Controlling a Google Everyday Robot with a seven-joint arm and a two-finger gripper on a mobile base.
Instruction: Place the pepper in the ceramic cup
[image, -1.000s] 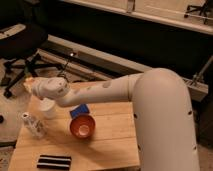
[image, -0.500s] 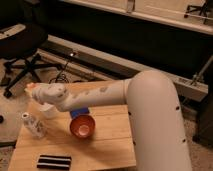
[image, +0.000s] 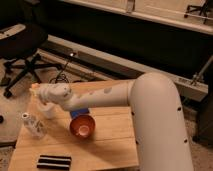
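My gripper (image: 41, 94) is at the far left of the wooden table (image: 115, 150), at the end of the white arm that reaches in from the right. A small orange pepper (image: 34, 88) sticks out of its tip, and the gripper is opening. The white ceramic cup (image: 48, 112) stands directly below and slightly right of the gripper, partly covered by the wrist. The pepper is above the cup's far-left side, outside the cup.
An orange bowl (image: 82, 126) stands mid-table, with a blue object (image: 79, 113) just behind it. A whitish patterned bottle (image: 34, 125) lies at the left edge. A black striped block (image: 54, 161) is at the front. An office chair (image: 22, 47) stands on the floor behind.
The gripper with the pepper has shifted slightly down, settling over the cup. The bowl, bottle and cup have not moved.
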